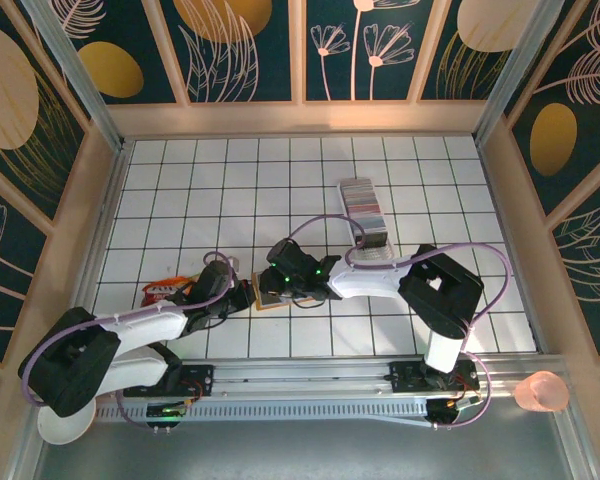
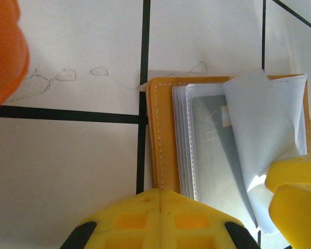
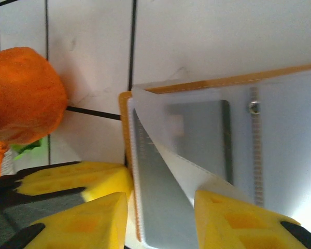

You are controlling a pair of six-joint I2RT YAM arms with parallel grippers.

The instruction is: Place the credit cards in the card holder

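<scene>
The tan card holder point(image 1: 270, 301) lies open on the tiles, its clear sleeves up point(image 2: 163, 135) point(image 3: 197, 85). A grey credit card point(image 2: 217, 150) point(image 3: 166, 202) lies flat in a sleeve. My left gripper point(image 1: 242, 297) point(image 2: 160, 193) is shut, with its tips on the holder's tan edge. My right gripper point(image 1: 278, 283) point(image 3: 160, 220) stands open over the holder from the other side. One clear sleeve page point(image 3: 197, 166) is lifted and rests on its right finger point(image 3: 233, 218). More credit cards point(image 1: 363, 205) stand on edge in a row behind.
A long clear tray point(image 1: 375, 247) holds the card row. An orange packet point(image 1: 165, 292) point(image 2: 2, 52) point(image 3: 23, 96) lies just left of the holder. A pink cup point(image 1: 542, 392) and a white bowl point(image 1: 65, 425) sit off the table's near edge. Walls ring the tiled floor.
</scene>
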